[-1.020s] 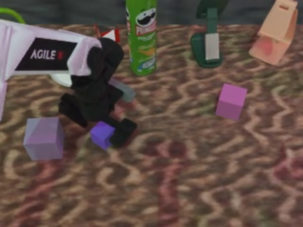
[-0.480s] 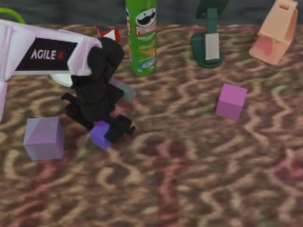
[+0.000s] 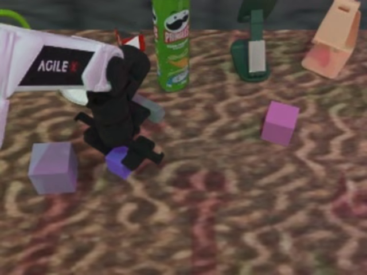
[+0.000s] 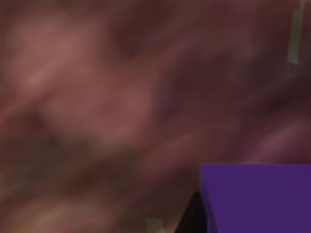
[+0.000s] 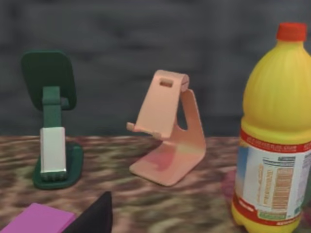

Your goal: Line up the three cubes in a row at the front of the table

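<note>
The small deep violet cube [image 3: 117, 161] sits on the table [image 3: 241, 217] toward nine o'clock of centre, caught between the black fingers of the left claw [image 3: 127, 158], which is closed down on its sides; the left wrist view shows one flat purple face of it [image 4: 257, 199] filling a corner over the blurred brown pattern. At about nine o'clock of that cube, near but apart, stands the large pale lavender cube [image 3: 53, 167]. The medium magenta-pink cube [image 3: 280, 122] rests well apart at about two o'clock of the violet one, on the right half of the table; its top also shows in the right wrist view [image 5: 36, 218]. Along the far edge, at twelve o'clock of the table, stand a green crisp can [image 3: 171, 46], a dark green phone stand [image 3: 252, 51] and a peach phone stand [image 3: 335, 43]. The right wrist view adds a yellow bottle [image 5: 277, 136] with a red cap, and only a dark tip of the right claw's finger [image 5: 95, 216]; whether that claw is open I cannot tell.
</note>
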